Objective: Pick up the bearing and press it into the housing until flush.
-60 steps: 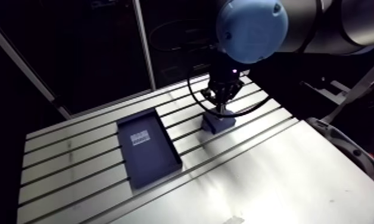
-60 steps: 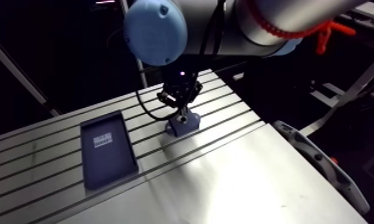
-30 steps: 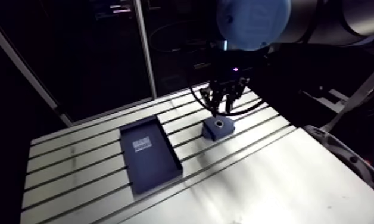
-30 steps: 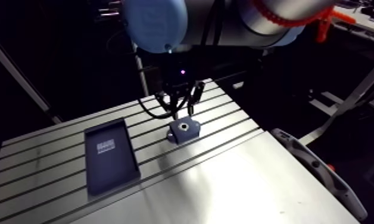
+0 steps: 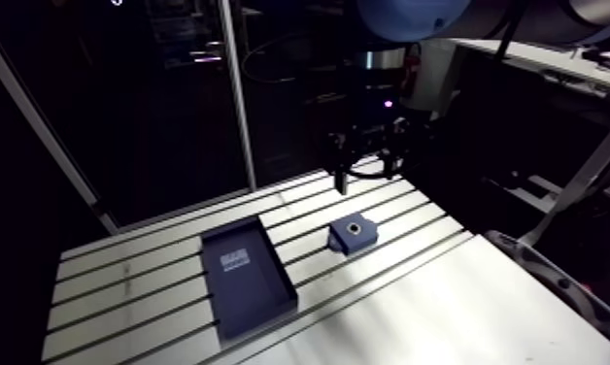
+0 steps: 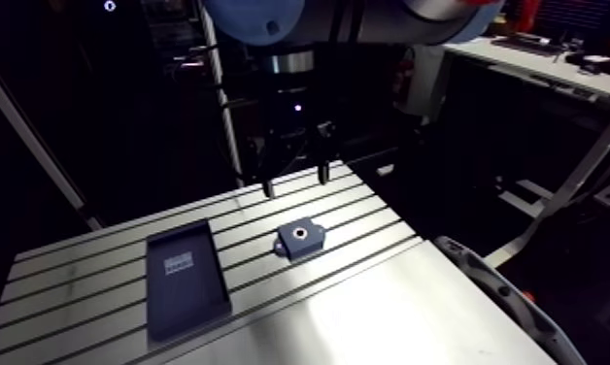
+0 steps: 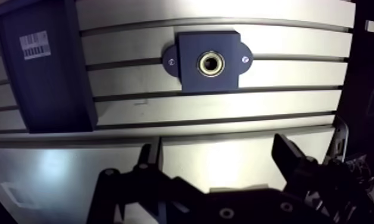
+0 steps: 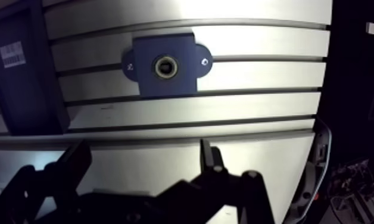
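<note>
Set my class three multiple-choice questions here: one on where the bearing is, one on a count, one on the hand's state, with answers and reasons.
1. The bearing sits: A in the housing's bore; B beside it; C under it.
2. Screws on the housing's ears: A four; B two; C six.
3. The hand is: A shut on the bearing; B shut on the housing; C open, empty.
Answers: A, its brass ring fills the bore; B, one screw shows on each ear; C, nothing lies between its parted fingers.
</note>
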Controlling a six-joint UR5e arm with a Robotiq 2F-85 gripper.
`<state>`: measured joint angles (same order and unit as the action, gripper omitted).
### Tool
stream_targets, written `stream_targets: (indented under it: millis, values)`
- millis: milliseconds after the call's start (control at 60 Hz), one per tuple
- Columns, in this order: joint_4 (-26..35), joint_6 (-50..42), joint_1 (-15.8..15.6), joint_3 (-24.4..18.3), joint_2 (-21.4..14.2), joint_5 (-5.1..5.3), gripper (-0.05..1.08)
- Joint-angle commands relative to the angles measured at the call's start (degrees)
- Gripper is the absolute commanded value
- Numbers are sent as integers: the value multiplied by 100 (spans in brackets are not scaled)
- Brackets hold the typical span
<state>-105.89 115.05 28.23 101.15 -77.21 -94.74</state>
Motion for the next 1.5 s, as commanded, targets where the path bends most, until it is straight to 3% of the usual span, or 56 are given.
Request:
stream_targets:
  millis: [17, 233, 517, 750, 817, 867, 883, 900, 967, 1267, 1500]
  values:
    - [411, -4, 1, -183, -258, -6, 1]
    - [805, -93, -65, -432, -429, 29, 1]
    - [1366, -664, -710, -892, -499, 56, 1]
    - [1658, -905, -1143, -1230, -566, 169, 1]
    - [1689, -934, -1241, -1251, -603, 242, 1]
    - [1691, -943, -1250, -1267, -615, 386, 1]
    - [1691, -943, -1250, -1267, -615, 386, 1]
    - [1691, -974, -1249, -1284, -630, 472, 1]
    - [1691, -1059, -1209, -1351, -649, 585, 1]
    - [1622, -1047, -1265, -1413, -694, 523, 1]
    - [1578, -1040, -1539, -1461, -694, 454, 1]
